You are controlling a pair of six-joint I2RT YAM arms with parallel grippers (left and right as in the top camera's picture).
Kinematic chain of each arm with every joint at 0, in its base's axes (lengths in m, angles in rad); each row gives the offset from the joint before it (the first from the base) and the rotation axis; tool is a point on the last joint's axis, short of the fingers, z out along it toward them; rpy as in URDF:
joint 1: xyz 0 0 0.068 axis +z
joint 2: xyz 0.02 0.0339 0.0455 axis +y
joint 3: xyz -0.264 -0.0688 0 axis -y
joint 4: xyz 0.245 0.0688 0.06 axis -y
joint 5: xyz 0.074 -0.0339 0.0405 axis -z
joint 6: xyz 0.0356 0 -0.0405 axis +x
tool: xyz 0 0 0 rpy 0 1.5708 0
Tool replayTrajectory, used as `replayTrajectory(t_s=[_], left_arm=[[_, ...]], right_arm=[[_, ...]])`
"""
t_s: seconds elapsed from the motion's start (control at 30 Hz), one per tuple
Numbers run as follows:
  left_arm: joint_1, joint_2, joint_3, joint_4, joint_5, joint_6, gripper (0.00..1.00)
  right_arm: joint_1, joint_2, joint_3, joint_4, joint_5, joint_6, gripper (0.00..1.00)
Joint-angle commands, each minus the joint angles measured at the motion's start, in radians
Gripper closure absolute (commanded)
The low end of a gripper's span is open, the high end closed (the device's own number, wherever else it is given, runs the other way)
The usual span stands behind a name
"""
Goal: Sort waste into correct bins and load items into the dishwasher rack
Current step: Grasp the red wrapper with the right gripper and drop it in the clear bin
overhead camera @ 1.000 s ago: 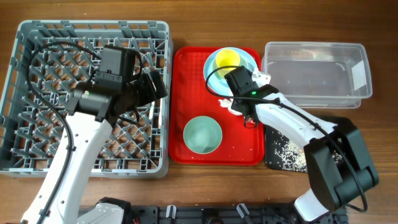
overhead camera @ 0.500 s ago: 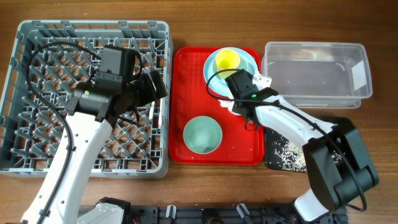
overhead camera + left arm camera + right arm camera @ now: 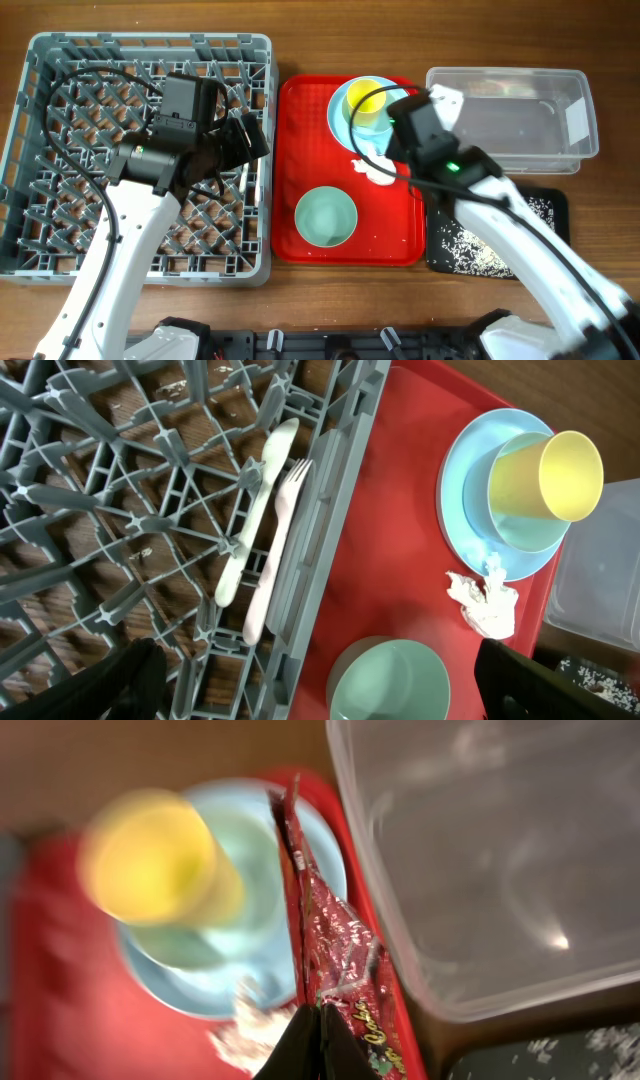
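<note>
A brown wooden tabletop (image 3: 610, 40) carried everything. The grey rack (image 3: 150, 40) filled the 9 o'clock side, with the red tray (image 3: 300, 150) touching its right wall in the middle. The clear tub (image 3: 520, 120) sat at 2 o'clock, and the black tray (image 3: 545, 205) at 4 o'clock had pale crumbs (image 3: 465, 245) scattered in it.

The left gripper (image 3: 250, 138) hung over the rack's 3 o'clock edge, its fingers spread wide apart and holding nothing. Below it the knife (image 3: 255, 510) and fork (image 3: 278, 550) lay side by side among the pegs, just inside that wall.

At the tray's 12 o'clock end stood the plate (image 3: 455, 490), carrying the blue bowl (image 3: 520, 530) with the yellow cup (image 3: 550, 475) tilted inside. A crumpled tissue (image 3: 485, 605) lay on the tray, touching the plate's near rim. The green bowl (image 3: 325, 216) stood alone at the tray's 6 o'clock end.

The right gripper (image 3: 312, 1040) was clenched on one end of the red wrapper (image 3: 335, 945). From the wrist view the wrapper stretched away from the fingers, above the tray's edge, between the plate and the tub's wall. From overhead the arm hid it.
</note>
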Motion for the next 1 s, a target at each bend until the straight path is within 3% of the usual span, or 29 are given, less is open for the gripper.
replayTrajectory(t_s=[0.0,0.17,0.33,0.47,0.67,0.83,0.97], left_arm=[[0.004,-0.007,0.006,0.002,0.011,-0.013,0.00],[0.004,-0.007,0.006,0.002,0.011,-0.013,0.00],[0.004,-0.007,0.006,0.002,0.011,-0.013,0.00],[0.004,-0.007,0.006,0.002,0.011,-0.013,0.00],[0.004,-0.007,0.006,0.002,0.011,-0.013,0.00],[0.004,-0.007,0.006,0.002,0.011,-0.013,0.00],[0.004,-0.007,0.006,0.002,0.011,-0.013,0.00]], right_arm=[[-0.002,-0.104,0.018,-0.002,0.182,-0.032,0.96],[-0.038,-0.120,0.016,0.001,0.382,-0.027,0.96],[-0.175,-0.077,0.014,0.068,0.382,-0.023,0.96],[-0.321,-0.005,0.014,0.148,0.295,-0.010,0.96],[-0.526,0.155,0.014,0.184,0.064,0.182,0.96],[-0.618,0.241,0.014,0.182,-0.093,0.374,0.96],[-0.632,0.249,0.014,0.184,-0.103,0.392,0.96]])
